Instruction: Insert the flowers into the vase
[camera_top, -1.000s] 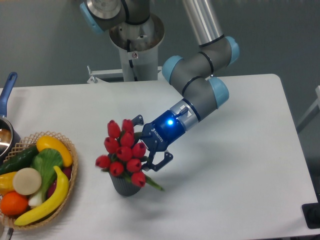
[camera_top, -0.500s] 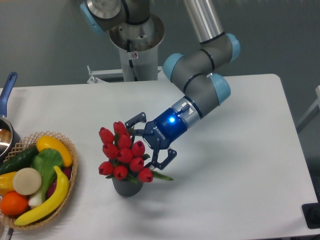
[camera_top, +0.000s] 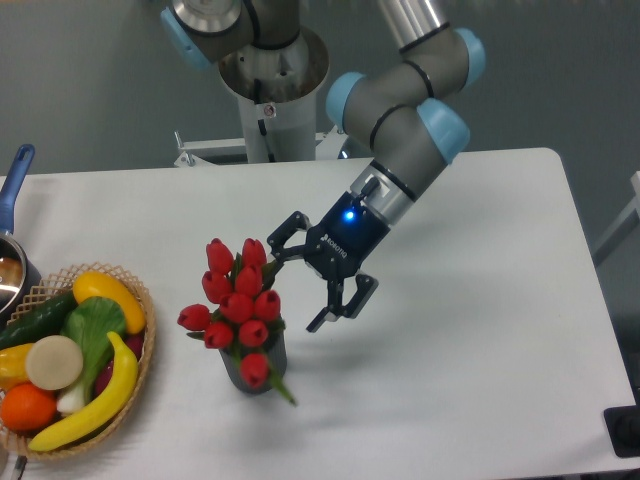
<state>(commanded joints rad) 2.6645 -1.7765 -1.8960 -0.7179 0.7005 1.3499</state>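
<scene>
The flowers (camera_top: 236, 308) stand in the vase (camera_top: 254, 368) near the table's (camera_top: 480, 330) front edge, left of centre, stems roughly upright, one bud drooping over the rim. The claw (camera_top: 312, 274) hangs just to their right and a little higher, fingers spread wide, apparently holding nothing.

Grey UR5e arm with pale blue joint caps

The arm (camera_top: 400, 120), running from the top of the frame toward the centre, has silver-grey tubular links and light blue caps. Its wrist carries a dark blue glossy section with a lit blue light and small white lettering, ending in the black two-finger gripper (camera_top: 312, 273).
</scene>
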